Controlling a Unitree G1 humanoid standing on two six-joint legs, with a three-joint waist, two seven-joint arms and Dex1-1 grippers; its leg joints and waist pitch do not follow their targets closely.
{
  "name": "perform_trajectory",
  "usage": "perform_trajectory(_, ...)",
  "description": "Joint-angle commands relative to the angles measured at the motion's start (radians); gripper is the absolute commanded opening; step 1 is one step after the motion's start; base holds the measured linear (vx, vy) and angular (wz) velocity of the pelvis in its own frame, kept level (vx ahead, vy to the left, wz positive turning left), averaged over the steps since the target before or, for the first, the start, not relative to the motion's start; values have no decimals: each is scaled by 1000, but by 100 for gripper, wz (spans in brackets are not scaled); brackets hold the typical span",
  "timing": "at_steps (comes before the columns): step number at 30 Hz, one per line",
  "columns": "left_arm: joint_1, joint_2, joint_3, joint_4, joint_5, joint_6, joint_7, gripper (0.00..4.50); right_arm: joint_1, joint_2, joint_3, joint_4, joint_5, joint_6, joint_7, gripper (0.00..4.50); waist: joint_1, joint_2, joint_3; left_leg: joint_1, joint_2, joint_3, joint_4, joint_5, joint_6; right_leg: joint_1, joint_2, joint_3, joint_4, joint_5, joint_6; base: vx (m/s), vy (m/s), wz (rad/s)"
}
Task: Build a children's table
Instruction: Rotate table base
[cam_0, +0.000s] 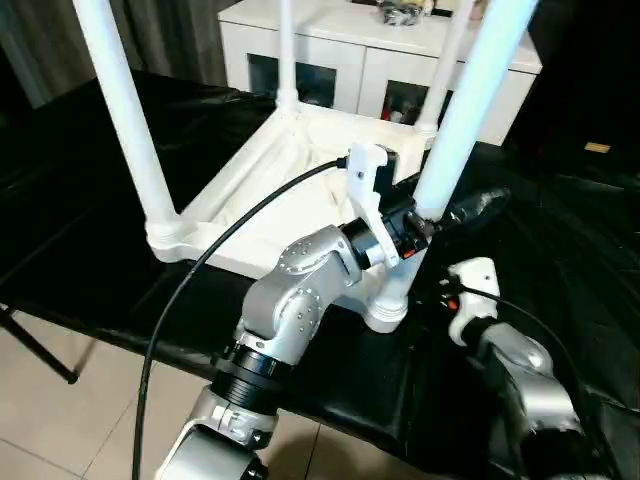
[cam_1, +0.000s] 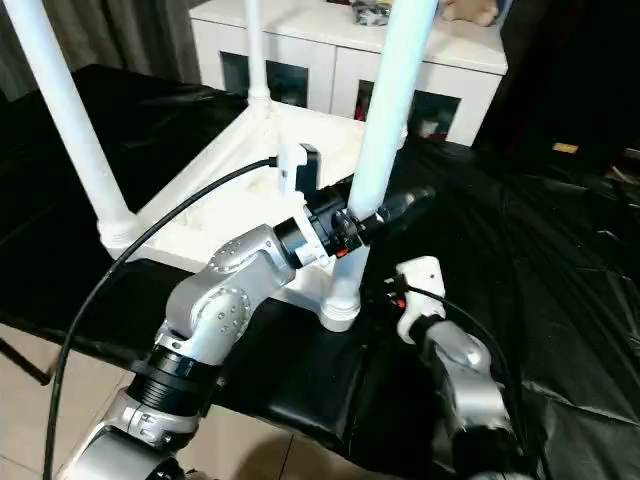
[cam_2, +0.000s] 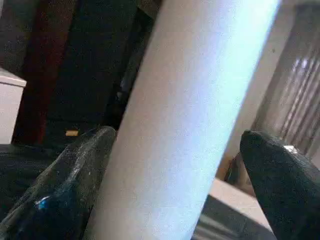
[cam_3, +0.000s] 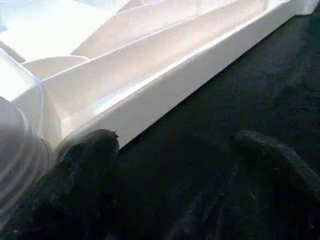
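The small all-white plastic children's table (cam_0: 270, 190) lies upside down on the black-covered worktop (cam_0: 80, 250), legs pointing up. The left gripper (cam_0: 432, 222) has its black fingers spread around the near-right round tapering white leg (cam_0: 455, 120), one finger touching it. The right gripper (cam_3: 170, 185) hovers spread beside the table's near-right edge, empty.

white children's table (cam_0: 262, 205), black cloth (cam_0: 560, 240), silver forearms (cam_0: 300, 290)

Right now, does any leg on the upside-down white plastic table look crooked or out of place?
Nothing stands out. The near-right round white leg stands in its corner socket between the left gripper's open fingers; the other three legs stand upright too.
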Motion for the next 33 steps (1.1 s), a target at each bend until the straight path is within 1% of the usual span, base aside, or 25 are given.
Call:
perform_trajectory(1, -19, 51, -18, -51, -41, 68, -102, 444, 9, -7, 11, -79, 39, -7, 27, 423, 0, -7, -57, 6, 12, -8, -79, -322, 23, 40, -26, 22, -90, -302, -161, 0, 0, 0)
perform_trajectory(2, -10, 108, -16, -108, -72, 117, -166, 444, 21, -25, -8, -103, 51, -2, 34, 423, 3, -6, -61, 2, 11, -9, -77, -282, 28, 47, -28, 23, -78, -254, -174, 0, 0, 0)
perform_trajectory(4, -7, 124, -18, -121, -74, 124, -179, 444, 23, -29, -13, -108, 53, -2, 36, 423, 0, -1, -60, 6, 13, -6, -75, -254, 39, 42, -24, 23, -75, -203, -193, 0, 0, 0)
perform_trajectory(5, 3, 165, -31, -147, -67, 136, -210, 444, 25, -42, -26, -110, 55, -5, 43, 423, 2, 2, -60, 7, 13, -5, -74, -237, 42, 44, -24, 24, -72, -173, -209, 0, 0, 0)
perform_trajectory(7, 6, 178, -37, -151, -56, 134, -216, 444, 26, -47, -29, -111, 54, -8, 44, 423, 1, 3, -60, 6, 13, -4, -74, -226, 44, 45, -23, 24, -70, -151, -217, 0, 0, 0)
perform_trajectory(10, 9, 208, -45, -129, 10, 82, -214, 444, 25, -57, -35, -120, 53, -18, 42, 423, 2, 5, -61, 9, 12, -2, -72, -219, 43, 46, -22, 25, -67, -120, -231, 0, 0, 0)
perform_trajectory(12, 6, 231, -30, -103, 43, 44, -206, 444, 26, -62, -42, -133, 62, -22, 39, 423, 1, 5, -60, 9, 12, -2, -73, -226, 38, 48, -24, 25, -69, -129, -223, 0, 0, 0)
perform_trajectory(13, 0, 246, -19, -87, 63, 22, -199, 444, 27, -66, -46, -138, 67, -27, 33, 423, 0, 0, -60, 9, 11, -1, -74, -237, 38, 48, -23, 25, -72, -150, -213, 0, 0, 0)
perform_trajectory(14, -12, 277, 1, -48, 93, -14, -199, 444, 29, -72, -52, -143, 77, -31, 32, 423, 1, 2, -58, 11, 10, -2, -75, -253, 36, 46, -24, 25, -76, -186, -200, 0, 0, 0)
perform_trajectory(16, -27, 309, 31, -6, 102, -46, -208, 444, 32, -78, -60, -149, 77, -32, 28, 423, -1, 3, -57, 10, 9, -4, -77, -271, 25, 45, -24, 25, -78, -233, -179, 0, 0, 0)
perform_trajectory(18, -36, 326, 52, 18, 98, -58, -218, 444, 32, -82, -65, -147, 75, -34, 24, 423, -3, 4, -56, 11, 10, -5, -80, -286, 14, 43, -26, 25, -81, -268, -175, 0, 0, 0)
perform_trajectory(19, -41, 337, 59, 27, 97, -60, -226, 444, 32, -84, -66, -146, 76, -35, 25, 423, -3, 5, -55, 14, 9, -4, -78, -302, 9, 38, -25, 25, -82, -286, -176, 0, 0, 0)
perform_trajectory(20, -40, 391, 46, 28, 96, -37, -292, 444, 38, -92, -64, -153, 77, -35, 38, 423, -4, 5, -54, 12, 10, -5, -81, -310, 7, 39, -27, 24, -83, -303, -174, 0, 0, 0)
perform_trajectory(21, -37, 424, 34, 21, 90, -8, -338, 444, 42, -98, -61, -158, 78, -35, 47, 423, -4, 8, -56, 13, 10, -6, -81, -311, 5, 38, -27, 24, -82, -308, -172, 0, 0, 0)
perform_trajectory(22, -34, 444, 26, 16, 85, 13, -369, 444, 44, -101, -60, -160, 78, -35, 53, 423, -7, 7, -54, 11, 9, -7, -83, -314, 5, 37, -25, 24, -81, -315, -170, 0, 0, 0)
perform_trajectory(23, -27, 492, 2, -2, 75, 60, -432, 444, 50, -112, -53, -169, 81, -35, 75, 423, -6, 11, -56, 17, 10, -7, -83, -314, 4, 34, -25, 25, -79, -309, -175, 0, 0, 0)
perform_trajectory(24, -18, 544, -28, -16, 74, 98, -501, 444, 60, -128, -43, -181, 85, -33, 105, 423, -9, 11, -54, 15, 11, -5, -83, -311, 5, 34, -24, 26, -78, -297, -181, 0, 0, 0)
perform_trajectory(25, -15, 568, -45, -21, 79, 108, -531, 444, 65, -138, -36, -188, 86, -32, 123, 423, -5, 15, -56, 20, 12, -6, -83, -304, 5, 34, -24, 26, -75, -275, -194, 0, 0, 0)
perform_trajectory(26, -11, 604, -74, -19, 97, 111, -575, 444, 76, -159, -23, -199, 86, -30, 156, 423, -6, 16, -54, 15, 12, -6, -84, -299, 8, 36, -23, 27, -73, -258, -200, 0, 0, 0)
perform_trajectory(28, -10, 634, -102, -6, 116, 108, -620, 444, 86, -183, -11, -210, 85, -30, 190, 423, -4, 17, -55, 17, 14, -4, -83, -285, 9, 35, -24, 28, -70, -217, -217, 0, 0, 0)
perform_trajectory(29, -11, 645, -117, 16, 144, 78, -634, 444, 93, -202, -1, -220, 83, -30, 217, 423, 0, 17, -57, 18, 14, -4, -81, -274, 14, 37, -24, 27, -69, -198, -224, 0, 0, 0)
perform_trajectory(30, -15, 647, -126, 40, 167, 50, -639, 444, 96, -217, 6, -227, 84, -29, 240, 423, 1, 22, -56, 18, 14, -3, -81, -274, 13, 38, -24, 28, -67, -188, -227, 0, 0, 0)
perform_trajectory(31, -23, 642, -131, 77, 195, 9, -638, 444, 103, -236, 17, -246, 91, -20, 277, 423, 2, 18, -56, 16, 13, -3, -80, -277, 20, 40, -24, 28, -71, -184, -225, 0, 0, 0)
perform_trajectory(32, -44, 624, -143, 155, 263, -85, -599, 444, 114, -262, 33, -277, 103, -1, 329, 423, 4, 18, -57, 14, 12, -3, -78, -270, 20, 44, -27, 28, -68, -177, -224, 0, 0, 0)
perform_trajectory(33, -53, 618, -152, 188, 295, -127, -580, 444, 118, -272, 40, -289, 106, 6, 346, 423, 4, 16, -55, 13, 10, -3, -78, -277, 31, 44, -23, 28, -77, -189, -214, 0, 0, 0)
